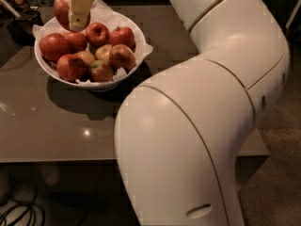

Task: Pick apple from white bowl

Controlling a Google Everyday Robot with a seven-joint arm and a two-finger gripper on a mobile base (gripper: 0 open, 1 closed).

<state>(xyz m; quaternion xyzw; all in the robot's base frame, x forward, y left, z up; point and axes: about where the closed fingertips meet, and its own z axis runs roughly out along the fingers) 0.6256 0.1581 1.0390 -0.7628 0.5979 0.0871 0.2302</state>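
Note:
The white bowl (139, 40), lined with crumpled white paper, stands on the table at the upper left and holds several red and yellow-green apples. My gripper (73, 17) hangs over the bowl's far left side, at the top edge of the view. It is shut on a large deep red apple (60, 6) and holds it just above the other apples. One cream finger (79, 4) covers the apple's right side. The other finger is hidden behind the apple.
The bowl sits on a grey-brown table (51, 126) whose front edge runs across the lower middle. My own large white arm (202, 107) fills the right half of the view. Dark objects (19, 11) lie at the table's far left corner. Cables (14, 211) lie on the floor.

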